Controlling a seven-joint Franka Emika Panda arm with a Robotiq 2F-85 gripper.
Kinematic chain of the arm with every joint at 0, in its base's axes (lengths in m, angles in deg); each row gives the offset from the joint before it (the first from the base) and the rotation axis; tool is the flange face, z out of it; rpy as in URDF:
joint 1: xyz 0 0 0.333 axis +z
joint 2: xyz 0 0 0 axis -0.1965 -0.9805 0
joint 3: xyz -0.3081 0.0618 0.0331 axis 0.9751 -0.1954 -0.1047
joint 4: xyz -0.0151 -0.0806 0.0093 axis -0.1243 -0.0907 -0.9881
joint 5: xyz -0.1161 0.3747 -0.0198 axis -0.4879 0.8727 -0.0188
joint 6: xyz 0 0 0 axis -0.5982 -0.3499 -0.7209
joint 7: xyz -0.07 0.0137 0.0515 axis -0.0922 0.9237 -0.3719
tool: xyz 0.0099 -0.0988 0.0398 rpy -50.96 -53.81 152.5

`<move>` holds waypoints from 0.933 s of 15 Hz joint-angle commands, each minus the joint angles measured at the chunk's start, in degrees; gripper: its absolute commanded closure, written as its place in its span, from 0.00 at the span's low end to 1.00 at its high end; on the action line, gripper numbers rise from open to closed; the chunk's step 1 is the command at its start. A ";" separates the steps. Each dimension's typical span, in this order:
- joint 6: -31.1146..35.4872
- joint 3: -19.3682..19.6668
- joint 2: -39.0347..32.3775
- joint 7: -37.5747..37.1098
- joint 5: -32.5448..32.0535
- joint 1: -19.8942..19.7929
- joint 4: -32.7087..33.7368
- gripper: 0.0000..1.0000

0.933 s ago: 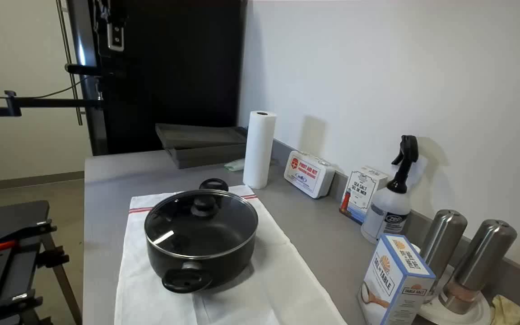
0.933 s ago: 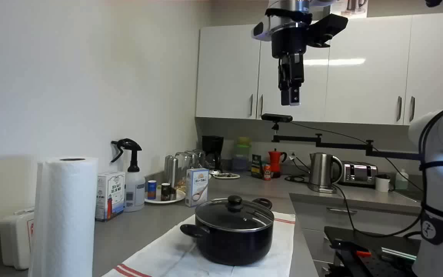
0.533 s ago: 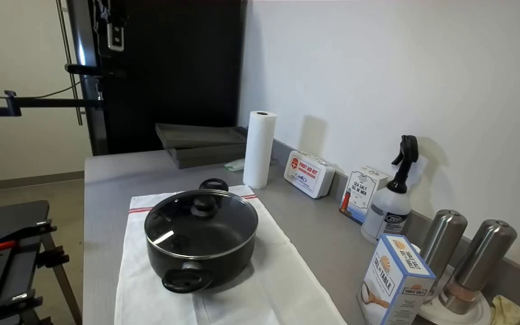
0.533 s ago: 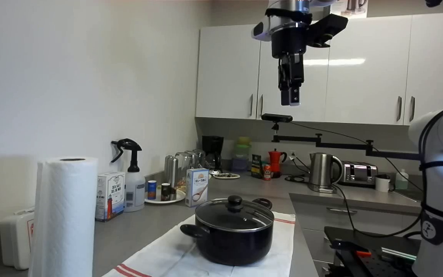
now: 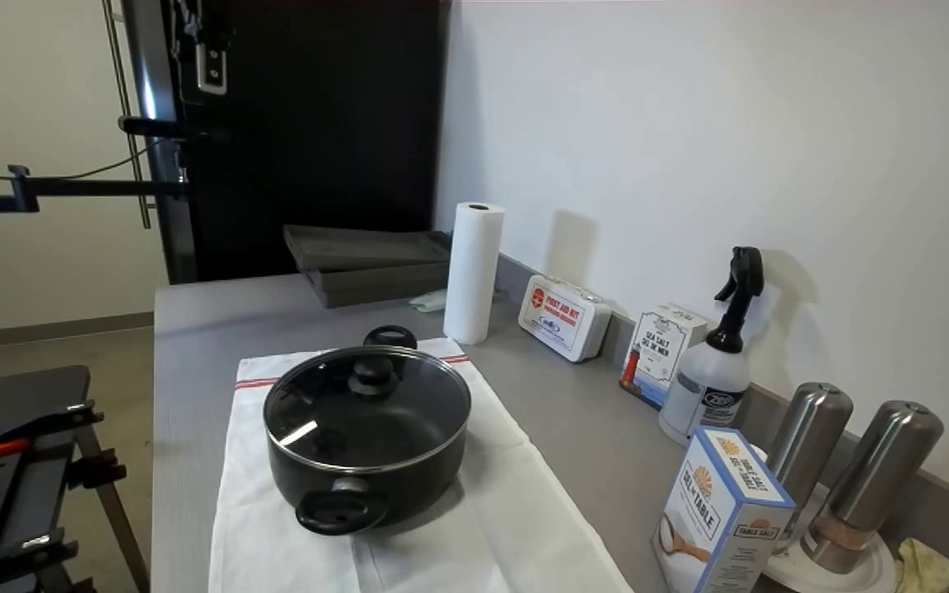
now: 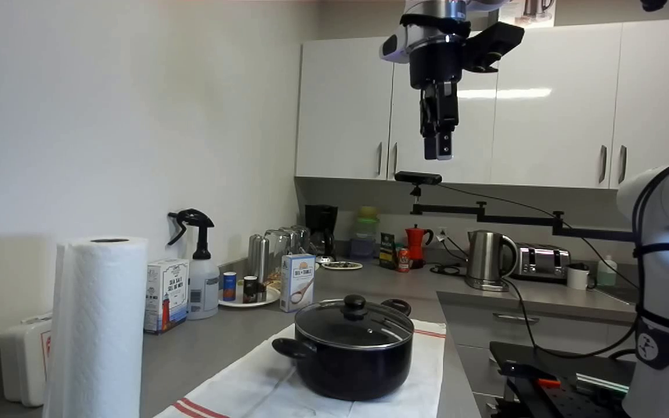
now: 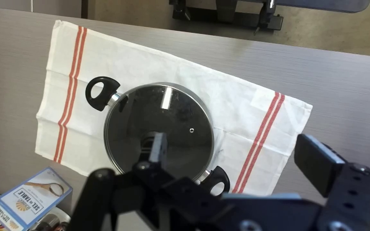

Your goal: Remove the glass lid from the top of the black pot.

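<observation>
Nearest in the wrist view, the jaws of the Robotiq gripper stand wide apart with nothing clasped; an exterior view shows them pointing down, high up and touching nothing. Next comes the dark knob, partly hidden in the wrist view behind one jaw; how much of that is camera slant I cannot tell, but it pays to bring the knob midway between the jaws before going lower. Under it the domed glass lid sits flat on the black pot, covering its mouth. The step in hand, I judge, is the approach: come down straight and slowly, stop with the jaws beside the knob and just clear of the glass, then close evenly so the lid is not nudged askew. Lift straight up; a slanted pull could catch the pot's edge and drag it, looped handles and all, along with the striped tea towel beneath, which looks likely to slide on the smooth bench. Farther out, the table salt box and the paper towel roll stand apart from the pot, so neither should trouble the lift, though swinging the wide lid toward either is best avoided.
</observation>
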 commanded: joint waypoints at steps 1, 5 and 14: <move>0.78 2.36 -1.19 0.60 0.33 0.79 -0.09 0.00; 3.38 5.28 -3.16 2.15 1.25 0.25 -0.70 0.00; 16.68 10.81 -10.34 5.32 4.15 -1.39 -3.66 0.00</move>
